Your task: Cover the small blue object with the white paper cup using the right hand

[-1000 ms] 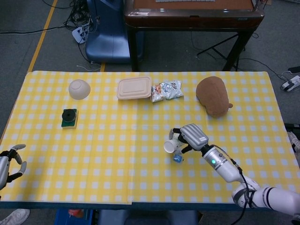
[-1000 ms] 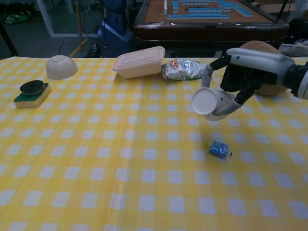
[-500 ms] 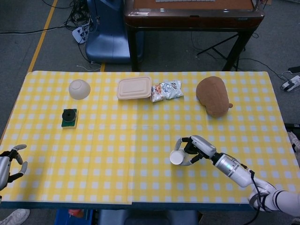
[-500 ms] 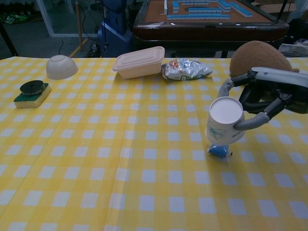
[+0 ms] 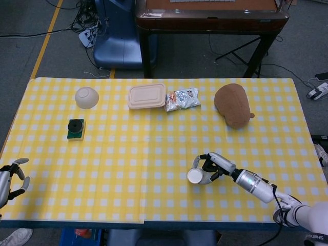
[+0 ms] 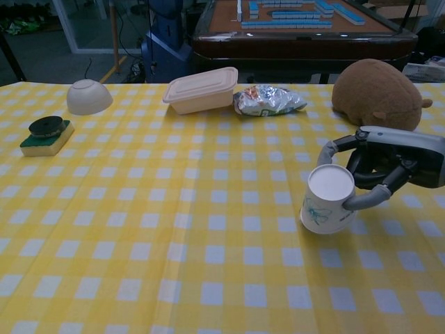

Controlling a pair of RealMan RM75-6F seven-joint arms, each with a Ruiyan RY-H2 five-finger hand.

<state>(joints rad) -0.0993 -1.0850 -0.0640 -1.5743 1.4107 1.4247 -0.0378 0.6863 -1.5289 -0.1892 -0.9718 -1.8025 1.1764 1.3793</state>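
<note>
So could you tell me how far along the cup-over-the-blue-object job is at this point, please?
Mostly done, it seems: the white paper cup is held upside down just above the tablecloth, and no blue object shows in either view, so it is presumably underneath. In hand: the right hand has its fingers around the cup. Left: lower the cup, let go and pull the hand away. The left hand sits idle at the table's edge.

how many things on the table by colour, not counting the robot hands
white: 2, the paper cup and the bowl
beige: 1, the lidded food box
silver: 1, the snack bag
brown: 1, the plush toy
green and yellow: 1, the sponge with a black disc on top
total: 6
</note>
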